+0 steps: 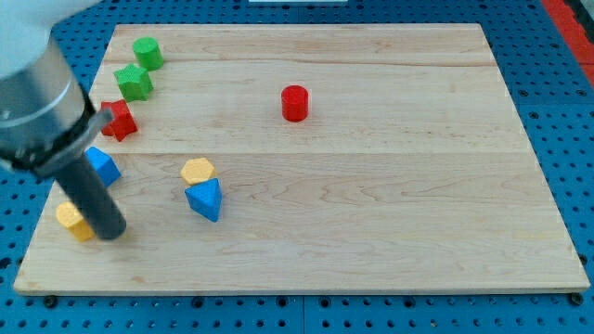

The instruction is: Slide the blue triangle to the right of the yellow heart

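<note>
Blue triangle touching yellow block's bottom edge

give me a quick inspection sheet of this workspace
surface: wooden board on a blue pegboard
job's things: blue triangle touching a yellow block above it; yellow heart near the board's bottom-left corner
clutter: green blocks, red star-like block, second blue block, red cylinder
pincer: none fitted; my tip is just right of the yellow heart, left of the blue triangle
cables: nothing seen
surroundings: red strip at the view's top right
</note>
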Robot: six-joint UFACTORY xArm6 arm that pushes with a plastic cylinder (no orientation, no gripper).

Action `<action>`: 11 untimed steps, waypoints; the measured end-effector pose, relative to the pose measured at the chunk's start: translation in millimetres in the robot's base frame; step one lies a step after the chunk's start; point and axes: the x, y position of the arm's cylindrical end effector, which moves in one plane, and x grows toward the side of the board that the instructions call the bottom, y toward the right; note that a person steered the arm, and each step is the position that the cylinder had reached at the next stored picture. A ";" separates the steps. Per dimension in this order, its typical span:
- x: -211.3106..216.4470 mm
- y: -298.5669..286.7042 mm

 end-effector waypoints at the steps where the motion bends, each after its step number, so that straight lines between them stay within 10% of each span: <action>1: 18.5 -15.1; 4: 24.9 -30.3; 7: -48.1 150.9; 11: -67.7 89.7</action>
